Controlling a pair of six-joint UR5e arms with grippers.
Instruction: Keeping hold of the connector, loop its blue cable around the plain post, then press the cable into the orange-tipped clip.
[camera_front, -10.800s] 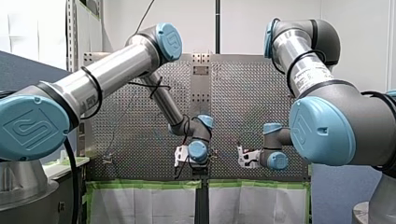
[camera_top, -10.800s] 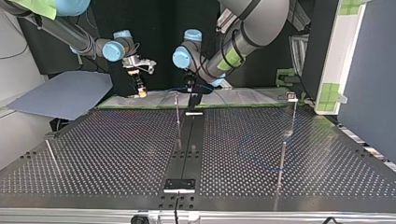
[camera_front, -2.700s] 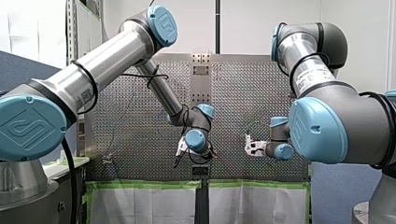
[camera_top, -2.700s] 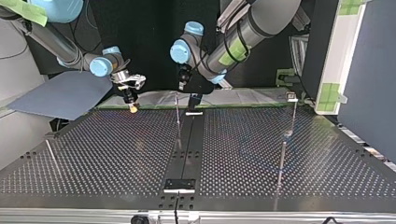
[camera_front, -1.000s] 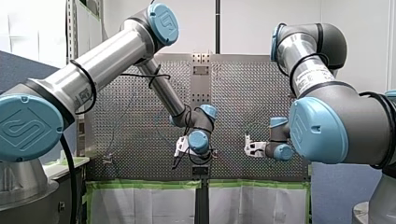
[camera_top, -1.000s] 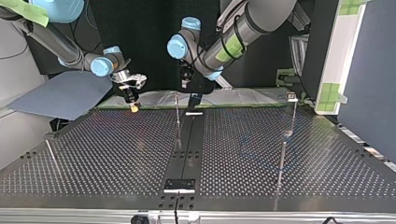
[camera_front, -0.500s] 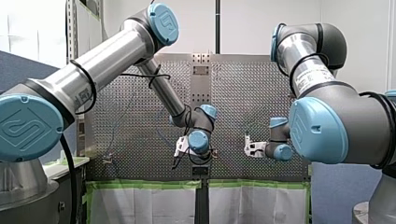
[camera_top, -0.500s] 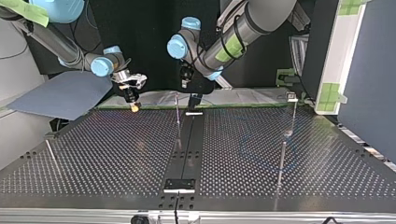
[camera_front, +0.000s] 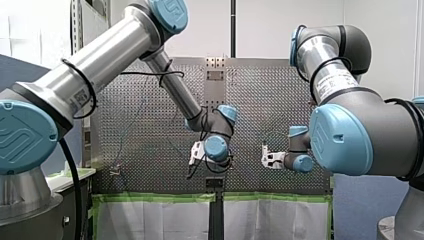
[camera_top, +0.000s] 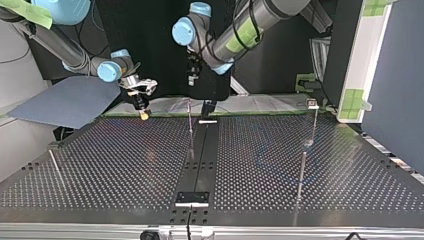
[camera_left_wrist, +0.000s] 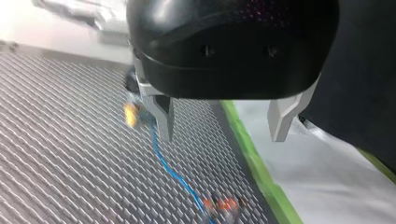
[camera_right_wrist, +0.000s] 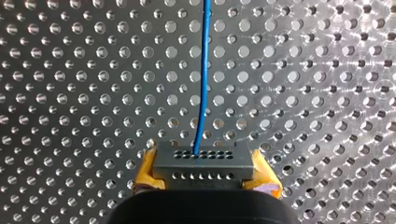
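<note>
My right gripper (camera_right_wrist: 205, 171) is shut with its yellow pads on a dark grey connector (camera_right_wrist: 204, 162). The blue cable (camera_right_wrist: 203, 79) leaves the connector and runs straight ahead over the perforated plate. In the top view my right gripper (camera_top: 143, 113) hangs just above the plate's far left part. My left gripper (camera_left_wrist: 222, 135), black with metal fingers, stands open and holds nothing, well above the plate. Under it the blue cable (camera_left_wrist: 170, 170) runs to an orange-tipped clip (camera_left_wrist: 223, 205). In the top view my left gripper (camera_top: 191, 76) is high above a thin upright post (camera_top: 189, 119).
A second thin post with a small head (camera_top: 314, 117) stands at the top view's right. A dark centre strip (camera_top: 200, 160) splits the perforated plate (camera_top: 125, 160). Green tape (camera_left_wrist: 254, 161) edges the plate, with white sheeting (camera_left_wrist: 322, 177) beyond. A grey-blue sheet (camera_top: 65, 102) lies beyond the plate's left corner.
My left arm has risen away from the plate, its gripper still open. My right gripper has stayed in place, shut on the connector.
</note>
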